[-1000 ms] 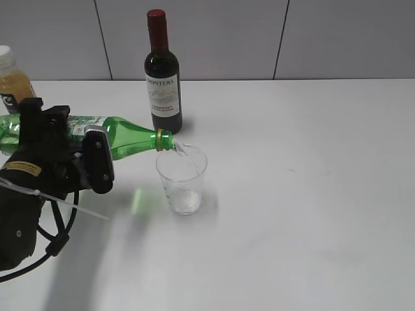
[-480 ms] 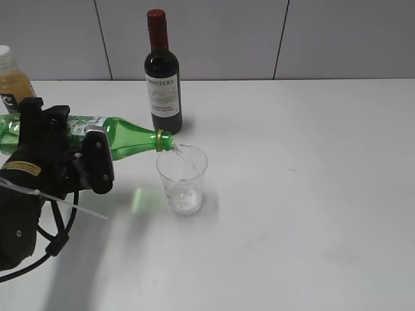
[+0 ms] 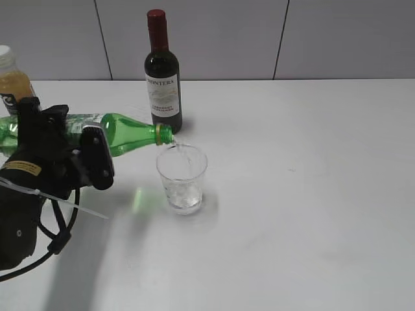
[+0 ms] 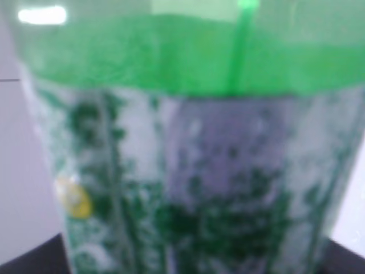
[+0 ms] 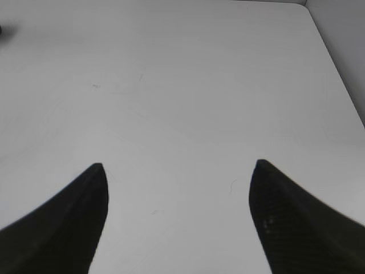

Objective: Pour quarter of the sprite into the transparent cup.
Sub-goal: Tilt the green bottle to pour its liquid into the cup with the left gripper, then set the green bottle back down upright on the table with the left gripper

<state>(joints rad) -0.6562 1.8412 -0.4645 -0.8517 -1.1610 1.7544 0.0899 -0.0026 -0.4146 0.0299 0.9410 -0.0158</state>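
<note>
Since a second ago the sprite (image 3: 126,135) has kept the same tilt, its mouth still over the transparent cup (image 3: 182,179), and the liquid in the cup has risen (it now fills roughly the lower part). The bottle lies nearly level, neck pointing right, a thin stream falling from its mouth into the cup just below. The left gripper (image 3: 71,152) is clamped around the bottle's labelled middle; the left wrist view shows only the blurred label and green plastic (image 4: 188,142) pressed close. The cup stands on the white table (image 3: 311,194), just in front of the wine bottle (image 3: 162,78). A juice bottle (image 3: 11,78) stands behind the left arm. The right gripper (image 5: 178,194) hangs over bare table, fingers spread wide, holding nothing.
</note>
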